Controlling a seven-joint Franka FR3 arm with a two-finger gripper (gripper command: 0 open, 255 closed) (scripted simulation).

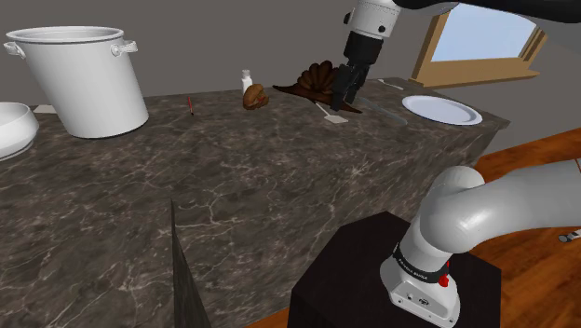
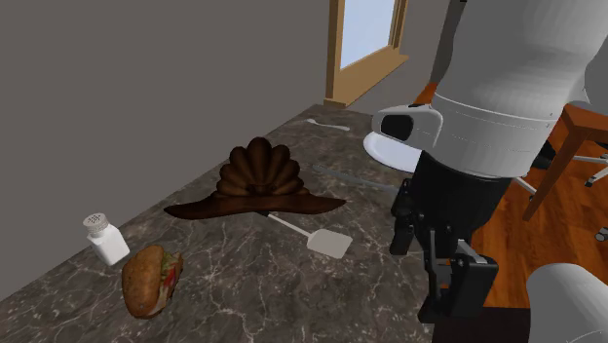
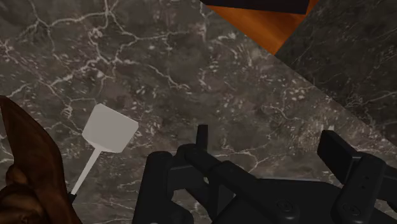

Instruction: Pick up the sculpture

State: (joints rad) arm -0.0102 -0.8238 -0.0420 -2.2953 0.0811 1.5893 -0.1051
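- The dark veined countertop (image 1: pixel 261 186) has wide bare room across its middle; its back edge meets a grey wall, and its near edge drops off beside the stand.
- A big white pot (image 1: pixel 82 79) takes up the shoulder view's far left, with a white bowl close beside it.
- The sculpture (image 2: pixel 258 180) sits near the back wall: dark brown, with a ribbed fan rising from a flat, pointed, spreading base.
- A white plate (image 1: pixel 442 109) lies by the counter's end corner.
- The gripper (image 1: pixel 343 104) hangs just beside the sculpture, fingers spread apart and holding nothing.
- A white spatula (image 3: pixel 109 130) lies beneath it, its handle reaching the sculpture's base.
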